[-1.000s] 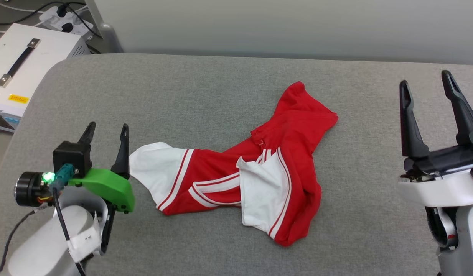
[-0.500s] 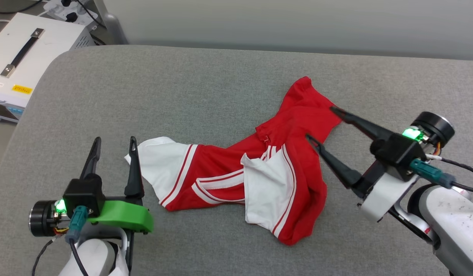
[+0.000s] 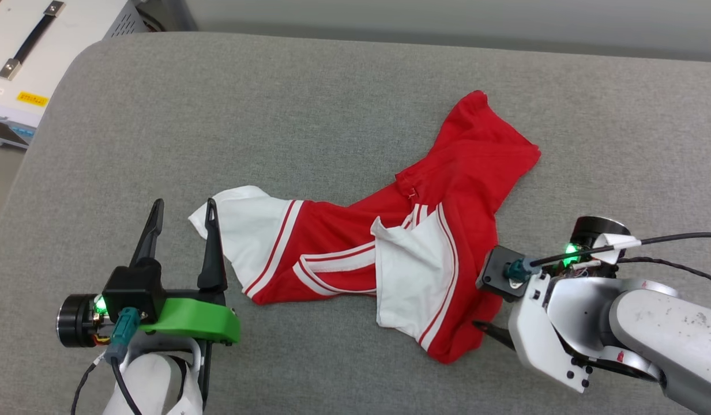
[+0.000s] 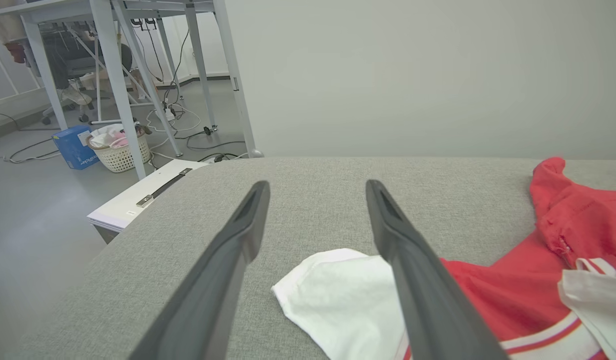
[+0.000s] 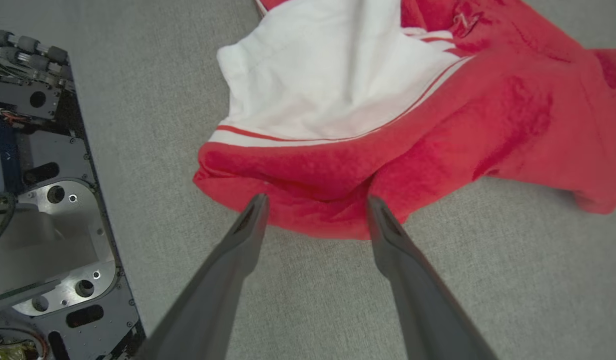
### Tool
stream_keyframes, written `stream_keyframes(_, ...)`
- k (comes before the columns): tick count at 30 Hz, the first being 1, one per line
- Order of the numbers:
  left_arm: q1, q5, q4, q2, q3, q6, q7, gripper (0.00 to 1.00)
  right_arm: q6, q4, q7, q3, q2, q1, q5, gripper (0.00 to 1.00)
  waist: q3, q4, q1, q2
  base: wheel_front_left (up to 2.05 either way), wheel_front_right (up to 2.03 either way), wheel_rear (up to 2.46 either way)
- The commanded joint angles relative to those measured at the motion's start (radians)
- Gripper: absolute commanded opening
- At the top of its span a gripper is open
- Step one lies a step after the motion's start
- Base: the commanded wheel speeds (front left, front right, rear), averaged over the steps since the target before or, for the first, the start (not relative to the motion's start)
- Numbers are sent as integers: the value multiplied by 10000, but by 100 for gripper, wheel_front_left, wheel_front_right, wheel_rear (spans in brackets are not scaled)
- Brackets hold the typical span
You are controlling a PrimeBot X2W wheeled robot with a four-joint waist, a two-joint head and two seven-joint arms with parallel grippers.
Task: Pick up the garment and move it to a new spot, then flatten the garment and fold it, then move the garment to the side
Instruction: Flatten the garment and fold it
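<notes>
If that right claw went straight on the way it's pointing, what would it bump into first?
The right claw, open, points at the bunched red edge of the garment just beyond its tips, so that fold likely comes first. Angled downward, it might graze the grey surface too; depth is unclear.

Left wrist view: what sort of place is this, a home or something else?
Probably a lab or workshop: metal-framed benches, loose cables across a bare floor, and a white equipment case with a handle beside the grey padded table holding the garment.
</notes>
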Motion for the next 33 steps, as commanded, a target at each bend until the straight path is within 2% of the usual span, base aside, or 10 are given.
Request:
stream_keyframes(1,-139,203,39,-187,147,-151,-56,100,-7,16,153,189,107,-309,109,100,322,144,0,-1,0,0,0)
stream_keyframes(6,-397,618,52,-674,456,-594,-56,100,-7,406,759,505,418,-517,-41,100,822,333,0,-1,0,0,0)
stream_keyframes(12,-643,1036,130,-1137,790,-1016,-57,100,-7,736,1958,526,582,588,-604,100,1171,521,0,-1,0,0,0)
stream_keyframes(16,-657,1254,202,-1305,1058,-1207,-57,100,-7,930,1901,527,624,922,-716,100,1179,470,0,-1,0,0,0)
stream_keyframes(17,-632,1309,218,-1331,1148,-1239,-57,100,-7,997,1705,527,664,902,-742,44,1137,409,0,-1,0,0,0)
stream_keyframes(18,-607,1350,232,-1346,1216,-1267,-57,100,-7,1048,1499,528,696,859,-757,6,1099,363,0,-1,0,0,0)
stream_keyframes(19,-577,1401,256,-1364,1293,-1301,-57,100,-7,1108,1206,528,740,790,-761,0,1024,298,0,-1,0,0,0)
stream_keyframes(26,-291,1647,341,-1486,1605,-1497,-57,100,-7,1528,-1499,390,868,272,-322,0,352,-136,0,-1,0,0,0)
stream_keyframes(33,190,1783,385,-1571,1880,-1618,-57,100,-7,1703,-4064,-1777,779,1401,765,0,-373,-599,0,-1,0,0,0)
